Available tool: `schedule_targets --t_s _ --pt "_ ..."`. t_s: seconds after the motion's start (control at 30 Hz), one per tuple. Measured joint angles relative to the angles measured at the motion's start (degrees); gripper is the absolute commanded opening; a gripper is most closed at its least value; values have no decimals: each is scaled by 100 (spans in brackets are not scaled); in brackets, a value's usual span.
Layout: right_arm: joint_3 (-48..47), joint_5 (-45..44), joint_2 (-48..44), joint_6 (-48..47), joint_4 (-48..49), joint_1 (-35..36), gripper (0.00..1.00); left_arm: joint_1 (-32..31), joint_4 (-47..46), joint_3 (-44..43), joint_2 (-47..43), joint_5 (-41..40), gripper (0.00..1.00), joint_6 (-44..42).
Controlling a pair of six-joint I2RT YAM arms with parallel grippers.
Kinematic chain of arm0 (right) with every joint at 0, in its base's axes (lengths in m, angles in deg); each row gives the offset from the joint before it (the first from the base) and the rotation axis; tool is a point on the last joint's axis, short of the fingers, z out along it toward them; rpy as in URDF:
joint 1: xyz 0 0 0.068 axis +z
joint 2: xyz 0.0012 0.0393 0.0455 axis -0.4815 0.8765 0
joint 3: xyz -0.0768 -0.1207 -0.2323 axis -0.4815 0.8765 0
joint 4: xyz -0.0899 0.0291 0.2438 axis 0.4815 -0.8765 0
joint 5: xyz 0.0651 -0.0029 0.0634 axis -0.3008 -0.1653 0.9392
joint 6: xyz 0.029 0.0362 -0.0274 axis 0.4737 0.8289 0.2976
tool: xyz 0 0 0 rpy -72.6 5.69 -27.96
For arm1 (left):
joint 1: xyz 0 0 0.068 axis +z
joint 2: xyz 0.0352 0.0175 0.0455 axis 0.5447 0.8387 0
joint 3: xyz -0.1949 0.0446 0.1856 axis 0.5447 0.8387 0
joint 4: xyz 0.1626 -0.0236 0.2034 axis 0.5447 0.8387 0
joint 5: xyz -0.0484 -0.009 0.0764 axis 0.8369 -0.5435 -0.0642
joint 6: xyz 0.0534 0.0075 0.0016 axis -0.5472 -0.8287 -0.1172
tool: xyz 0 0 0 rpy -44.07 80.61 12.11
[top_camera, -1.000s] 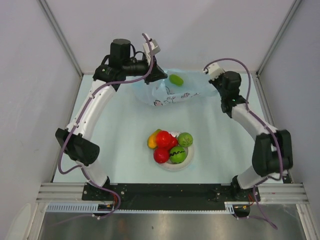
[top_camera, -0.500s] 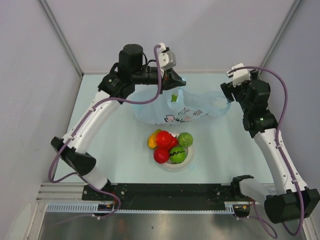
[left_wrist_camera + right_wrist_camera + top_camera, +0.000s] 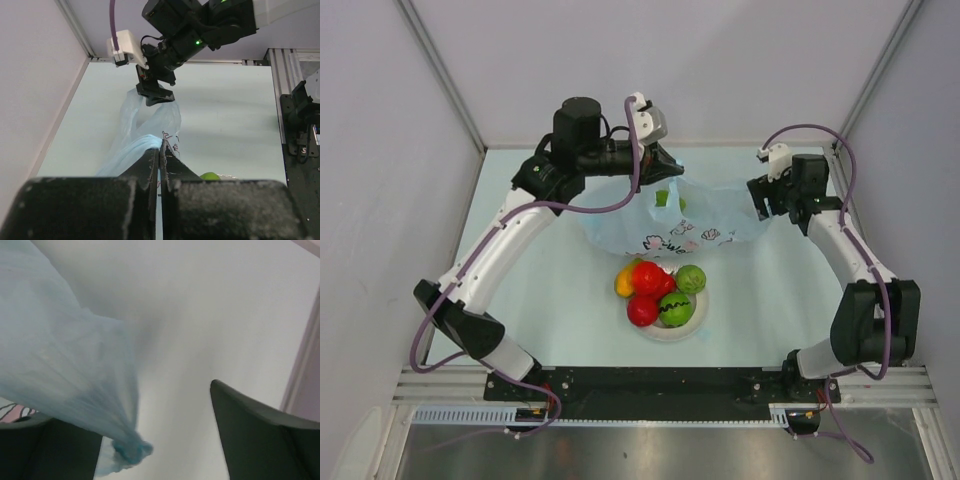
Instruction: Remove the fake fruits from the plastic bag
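The light-blue plastic bag (image 3: 655, 225) hangs stretched between my two grippers above the table. My left gripper (image 3: 667, 166) is shut on its upper edge; the left wrist view shows the film (image 3: 142, 145) pinched between the closed jaws (image 3: 161, 150). One green fake fruit (image 3: 665, 199) shows through the bag. My right gripper (image 3: 758, 197) stands open at the bag's right end. In the right wrist view the bag's twisted tip (image 3: 129, 450) hangs beside the left finger (image 3: 55, 450), inside the open gap (image 3: 155, 440). Several fake fruits (image 3: 648, 278) lie on the white plate (image 3: 665, 331).
The white plate sits in the middle of the table, just in front of the hanging bag. Grey walls enclose the table at the left, back and right. The black rail with the arm bases (image 3: 660, 382) runs along the near edge.
The left arm rose, the right arm sank, and both carried the bag nearer the plate. The right gripper's jaws came open and the bag's tip now hangs loose between them.
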Motion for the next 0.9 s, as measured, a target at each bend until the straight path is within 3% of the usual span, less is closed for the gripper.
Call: schedule_targets --t_s 0.03,0.07,0.1,0.17,0.3,0.47,0.6,0.7,0.73,0.8,0.83,0.9 --pt "-46 68 118 -39 63 -9 58 0 -9 -2 7 -15 0 17" --pt "-98 188 264 -26 120 -26 28 0 -15 -11 20 -42 0 22" --pt "-149 313 389 -20 155 -55 14 0 -20 -26 42 -66 0 24" --pt "-238 492 522 52 120 -173 0 0 -33 -105 127 -146 0 24" --pt "-538 658 310 407 -42 -743 0 0 -46 -503 444 -251 0 22" --pt "-765 833 -1294 636 -358 -1606 0 -15 -42 -1508 1126 -275 0 42" --pt "-953 1292 -2382 590 -901 -1563 5 -63 -46 -1921 1421 -271 1 76" --pt "-732 1499 -2920 581 -1375 -1528 15 -151 -31 -1926 1541 -269 0 76" --pt "-627 1515 -2981 579 -1523 -1528 31 -181 -22 -1926 1589 -267 0 81" --pt "-343 1519 -2986 577 -1926 -1528 47 -278 -22 -1875 1700 -254 0 127" --pt "-251 1482 -2959 555 -2109 -1528 65 -323 -24 -1805 1733 -245 0 175" --pt "-157 1331 -2830 463 -2393 -1528 78 -428 -42 -1591 1751 -249 0 269"
